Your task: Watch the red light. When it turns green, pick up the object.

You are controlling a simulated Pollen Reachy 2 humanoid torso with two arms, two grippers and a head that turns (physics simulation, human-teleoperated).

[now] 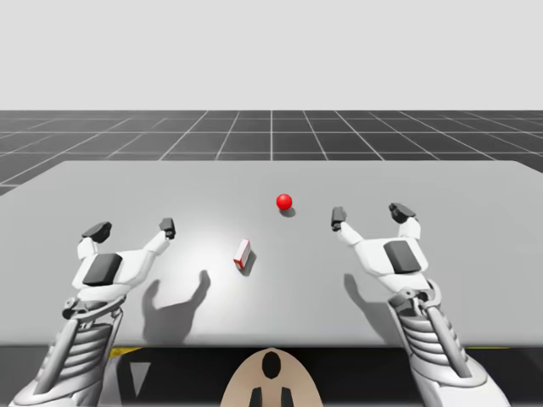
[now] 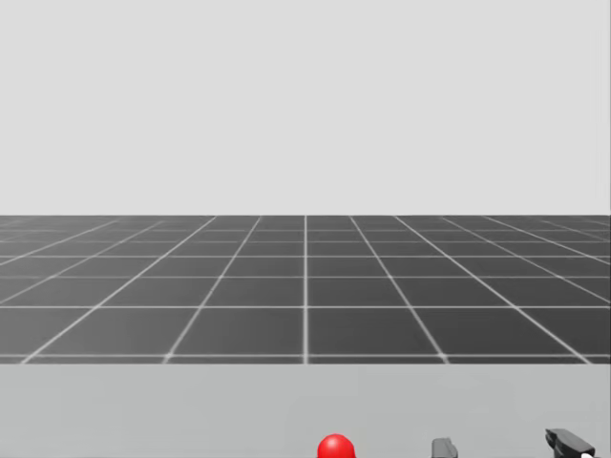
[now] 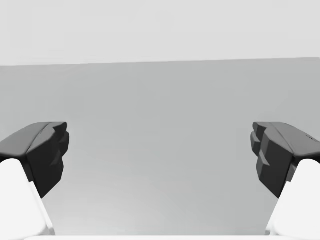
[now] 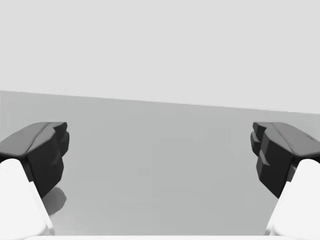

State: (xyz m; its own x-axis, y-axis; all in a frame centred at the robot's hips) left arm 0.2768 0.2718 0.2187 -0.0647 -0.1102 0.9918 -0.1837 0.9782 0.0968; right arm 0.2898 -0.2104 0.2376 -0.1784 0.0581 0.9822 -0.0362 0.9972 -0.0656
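A red light ball [image 1: 284,202] sits on the grey table [image 1: 102,186], a little past the middle; its top also peeks up as the red light ball [image 2: 335,447] in the head view. A small red and white box [image 1: 243,253] stands on the table nearer to me, between my arms. My left gripper [image 1: 133,228] hovers open to the box's left, with nothing between its fingers [image 3: 42,152]. My right gripper [image 1: 370,212] is open to the right of the light, its fingers [image 4: 280,152] wide apart over bare table. Both grippers are well apart from the box.
The table's far edge [image 1: 271,162] borders a dark gridded floor [image 2: 305,286]. Two dark fingertips [image 2: 444,448] of my right gripper poke up beside the light in the head view.
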